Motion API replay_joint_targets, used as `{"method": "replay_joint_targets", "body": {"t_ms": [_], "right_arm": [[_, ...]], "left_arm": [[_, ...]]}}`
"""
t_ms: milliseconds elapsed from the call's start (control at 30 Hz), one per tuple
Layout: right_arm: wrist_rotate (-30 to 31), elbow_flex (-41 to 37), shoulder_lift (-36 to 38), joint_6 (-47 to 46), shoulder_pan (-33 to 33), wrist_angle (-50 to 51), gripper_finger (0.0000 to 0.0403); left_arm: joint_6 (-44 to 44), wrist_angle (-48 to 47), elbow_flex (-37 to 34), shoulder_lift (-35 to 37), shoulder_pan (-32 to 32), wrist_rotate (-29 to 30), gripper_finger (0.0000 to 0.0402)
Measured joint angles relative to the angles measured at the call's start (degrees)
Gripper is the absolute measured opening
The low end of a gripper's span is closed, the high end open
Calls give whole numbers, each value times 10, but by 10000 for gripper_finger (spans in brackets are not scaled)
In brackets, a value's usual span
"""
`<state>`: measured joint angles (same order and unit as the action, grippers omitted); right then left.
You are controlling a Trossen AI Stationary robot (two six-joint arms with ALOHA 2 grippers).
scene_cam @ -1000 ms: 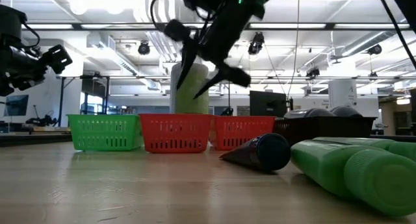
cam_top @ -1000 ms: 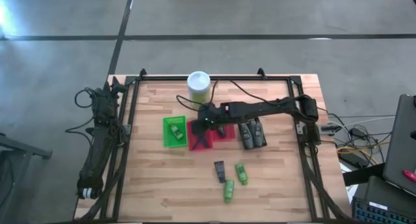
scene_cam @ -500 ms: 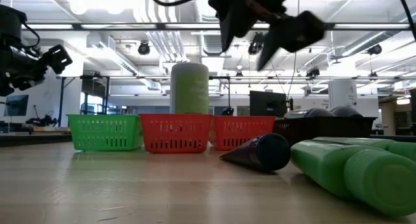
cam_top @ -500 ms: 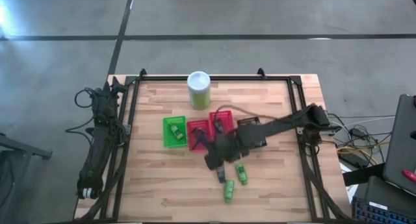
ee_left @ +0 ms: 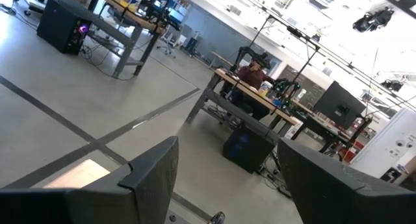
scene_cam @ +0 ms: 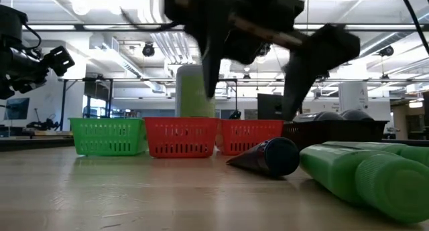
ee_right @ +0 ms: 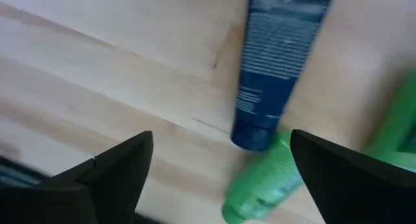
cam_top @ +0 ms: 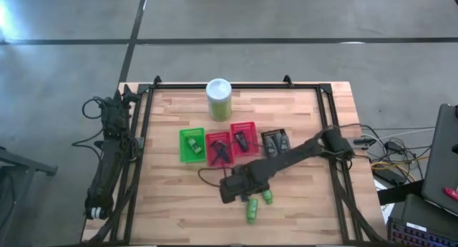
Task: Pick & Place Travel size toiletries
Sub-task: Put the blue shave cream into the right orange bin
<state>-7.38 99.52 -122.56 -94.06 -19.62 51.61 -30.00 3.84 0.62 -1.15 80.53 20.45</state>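
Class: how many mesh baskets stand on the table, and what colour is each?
4, side by side in a row: one green basket, two red baskets, then one dark basket.

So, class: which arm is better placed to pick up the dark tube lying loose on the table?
The right. Its open gripper hangs right above the dark tube, while the left arm is parked off the table's left edge.
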Motion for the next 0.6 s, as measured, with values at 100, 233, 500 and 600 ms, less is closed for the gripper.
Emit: {"method": "replay_joint_targets", "body": {"t_ms": [100, 233, 500, 600], "right_arm": [[-1, 26, -34, 5, -1, 26, 362], [-1, 62, -60, 15, -3, 88, 347], [-16, 80, -74, 9, -4, 72, 310], [-27, 74, -89, 0, -4, 60, 302]], "left_arm": [[0, 0, 0, 0, 0, 0, 267], [0, 0, 0, 0, 0, 0, 267], [0, 0, 0, -1, 0, 0, 267], [0, 0, 0, -1, 0, 0, 267]]}}
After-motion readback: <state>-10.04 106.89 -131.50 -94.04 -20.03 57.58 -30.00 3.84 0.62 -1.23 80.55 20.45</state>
